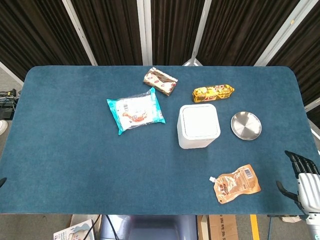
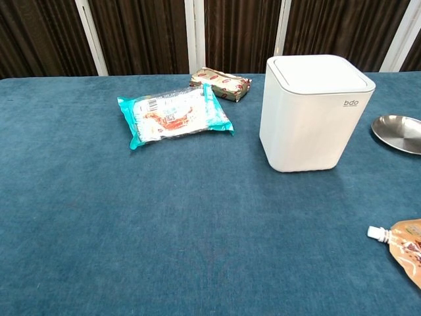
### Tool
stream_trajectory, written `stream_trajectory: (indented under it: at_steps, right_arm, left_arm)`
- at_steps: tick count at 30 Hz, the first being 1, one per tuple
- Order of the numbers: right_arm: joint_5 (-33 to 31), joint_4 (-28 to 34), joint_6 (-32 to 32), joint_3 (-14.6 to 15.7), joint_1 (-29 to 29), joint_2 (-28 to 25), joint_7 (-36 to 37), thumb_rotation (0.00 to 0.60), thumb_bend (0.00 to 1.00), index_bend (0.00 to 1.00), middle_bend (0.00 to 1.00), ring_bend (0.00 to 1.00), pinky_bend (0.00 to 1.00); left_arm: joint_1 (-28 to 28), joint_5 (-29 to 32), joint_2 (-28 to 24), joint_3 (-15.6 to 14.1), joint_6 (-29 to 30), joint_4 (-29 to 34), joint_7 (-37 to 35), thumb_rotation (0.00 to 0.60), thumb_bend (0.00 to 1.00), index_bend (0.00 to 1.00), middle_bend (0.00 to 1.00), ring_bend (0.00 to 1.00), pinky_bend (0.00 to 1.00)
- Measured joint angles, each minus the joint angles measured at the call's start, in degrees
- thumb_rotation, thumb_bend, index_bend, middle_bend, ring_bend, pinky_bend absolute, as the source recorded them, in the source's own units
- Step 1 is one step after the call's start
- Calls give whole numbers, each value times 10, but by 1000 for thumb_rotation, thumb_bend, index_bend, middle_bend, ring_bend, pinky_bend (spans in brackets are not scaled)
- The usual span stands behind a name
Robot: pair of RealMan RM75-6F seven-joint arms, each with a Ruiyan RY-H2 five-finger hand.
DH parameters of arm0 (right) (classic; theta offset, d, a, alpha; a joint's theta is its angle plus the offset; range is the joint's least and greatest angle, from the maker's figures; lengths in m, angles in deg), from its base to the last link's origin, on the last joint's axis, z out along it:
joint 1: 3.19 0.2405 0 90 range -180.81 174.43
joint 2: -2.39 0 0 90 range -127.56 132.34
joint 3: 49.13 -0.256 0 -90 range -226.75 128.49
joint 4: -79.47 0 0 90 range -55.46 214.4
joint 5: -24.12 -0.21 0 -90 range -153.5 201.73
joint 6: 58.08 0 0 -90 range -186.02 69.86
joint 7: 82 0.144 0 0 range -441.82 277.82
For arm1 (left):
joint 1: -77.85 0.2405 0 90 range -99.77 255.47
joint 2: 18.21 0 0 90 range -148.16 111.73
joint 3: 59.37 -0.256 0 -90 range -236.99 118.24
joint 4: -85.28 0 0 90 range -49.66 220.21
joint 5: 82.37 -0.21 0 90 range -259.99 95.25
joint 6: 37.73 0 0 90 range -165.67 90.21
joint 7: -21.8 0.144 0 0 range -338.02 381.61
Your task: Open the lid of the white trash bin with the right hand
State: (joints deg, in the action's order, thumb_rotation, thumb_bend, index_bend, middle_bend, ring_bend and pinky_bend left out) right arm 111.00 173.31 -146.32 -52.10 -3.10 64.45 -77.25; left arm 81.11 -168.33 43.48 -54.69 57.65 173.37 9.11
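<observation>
Dark curtains backed the blue tabletop (image 1: pixel 65 150); the white trash bin (image 1: pixel 198 126) stood right of centre, lid (image 2: pixel 320 72) closed. My right hand (image 1: pixel 303 181) waited off the near right corner, fingers (image 1: pixel 295 161) released, empty.

You get even, bright overhead light and sharp focus in both views. The white trash bin (image 2: pixel 316 112) casts only a soft shadow, and the steel plate (image 1: pixel 246 125) shows mild glare.
</observation>
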Motion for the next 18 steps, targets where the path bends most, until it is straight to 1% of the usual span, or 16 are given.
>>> stream_trajectory:
  at_steps: [5, 7, 8, 10, 11, 12, 13, 14, 15, 16, 18]
  right_arm:
    - [3, 1, -4, -1, 0, 2, -3, 600, 263, 124, 179, 165, 173]
    - [5, 0, -7, -2, 0, 3, -3, 600, 263, 124, 209, 212, 193]
    - [7, 0, -10, -4, 0, 4, -2, 600, 263, 124, 250, 267, 222]
    - [12, 0, -17, -6, 1, 7, -1, 600, 264, 124, 366, 409, 346]
    - [16, 0, -22, -9, 2, 8, -1, 600, 274, 124, 459, 514, 468]
    - [19, 0, -26, -11, 3, 9, -1, 600, 301, 124, 554, 611, 598]
    - [21, 1, -28, -13, 4, 9, -4, 600, 326, 124, 609, 663, 665]
    - [23, 4, -27, -16, 7, 7, -9, 600, 378, 124, 672, 716, 724]
    - [24, 7, -24, -18, 11, 4, -14, 600, 429, 124, 715, 750, 746]
    - [24, 12, -19, -19, 15, 0, -18, 600, 463, 124, 736, 767, 751]
    - [25, 25, 1, -22, 27, -13, -22, 600, 567, 124, 786, 806, 769]
  left_arm:
    - [2, 7, -1, 2, 2, 3, 0, 600, 102, 228, 89, 26, 96]
    - [3, 7, -1, 2, 2, 4, 0, 600, 102, 228, 88, 26, 97]
    - [3, 8, -1, 2, 1, 5, 1, 600, 102, 227, 88, 26, 97]
    - [2, 9, -1, 1, -3, 6, 5, 600, 102, 226, 88, 26, 97]
    - [0, 10, -1, 1, -6, 8, 8, 600, 102, 226, 88, 26, 97]
    - [-1, 10, -1, 0, -9, 9, 11, 600, 102, 226, 88, 26, 97]
    - [-1, 10, -1, 0, -10, 11, 13, 600, 102, 226, 88, 26, 97]
    - [-2, 11, -1, 1, -10, 12, 14, 600, 102, 226, 88, 26, 97]
    - [-2, 12, -1, 1, -10, 13, 15, 600, 102, 226, 87, 26, 98]
    - [-2, 13, -1, 2, -9, 13, 15, 600, 102, 226, 87, 26, 98]
    - [-1, 16, -1, 4, -8, 14, 14, 600, 102, 225, 87, 26, 97]
